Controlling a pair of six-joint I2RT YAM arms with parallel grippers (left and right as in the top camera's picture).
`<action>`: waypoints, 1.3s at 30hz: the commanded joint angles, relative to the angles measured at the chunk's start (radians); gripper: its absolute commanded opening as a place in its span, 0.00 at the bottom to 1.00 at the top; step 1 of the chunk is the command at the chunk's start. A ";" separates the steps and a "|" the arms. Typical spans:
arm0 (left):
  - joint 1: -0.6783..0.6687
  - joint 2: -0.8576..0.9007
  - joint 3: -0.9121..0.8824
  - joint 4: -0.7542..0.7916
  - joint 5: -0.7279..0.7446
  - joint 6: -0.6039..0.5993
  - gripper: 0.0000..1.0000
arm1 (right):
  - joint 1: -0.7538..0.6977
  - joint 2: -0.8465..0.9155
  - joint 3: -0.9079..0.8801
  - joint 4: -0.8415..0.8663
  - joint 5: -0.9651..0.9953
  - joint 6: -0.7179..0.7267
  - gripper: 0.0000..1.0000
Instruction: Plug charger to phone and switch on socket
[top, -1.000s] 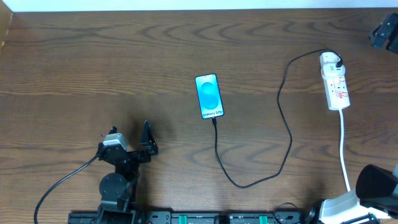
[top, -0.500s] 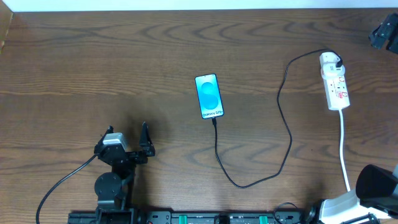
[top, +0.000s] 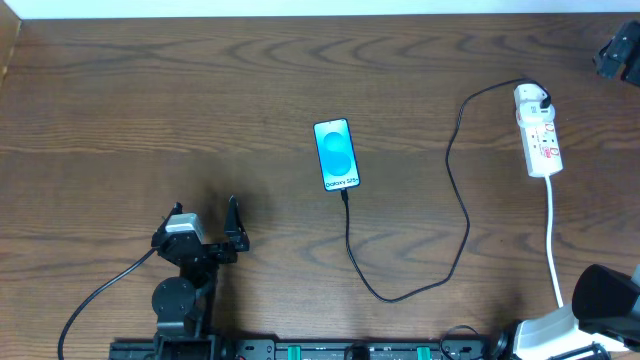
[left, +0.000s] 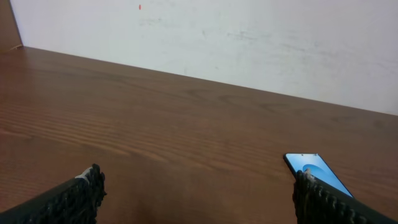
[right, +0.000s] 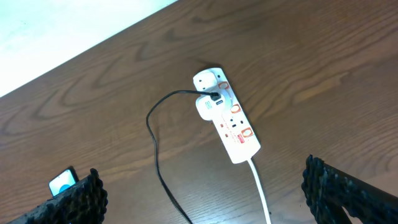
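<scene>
On the desk (top: 120, 100), the power strip (top: 540, 145) lies far right of the Galaxy S25 phone (top: 336, 154); left gripper (top: 207, 222) and right gripper (right: 202, 196) hang wide open, empty. A heavy press could shove the power strip and drag the charger cable (top: 467, 222), pulling its connector (top: 344, 194) from the phone.

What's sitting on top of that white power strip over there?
A white plug block sits on the power strip near one end, with the black charger cable running into it. Red switch markings show beside it. The socket holes beneath the block are covered.
</scene>
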 joint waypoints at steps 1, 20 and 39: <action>0.006 -0.007 -0.018 -0.032 0.013 0.017 0.98 | 0.004 0.004 0.005 0.002 0.000 0.005 0.99; 0.006 -0.007 -0.018 -0.032 0.013 0.016 0.98 | 0.004 0.004 0.005 0.002 0.000 0.005 0.99; 0.006 -0.007 -0.018 -0.032 0.013 0.017 0.98 | 0.004 -0.021 0.005 0.001 0.006 0.005 0.99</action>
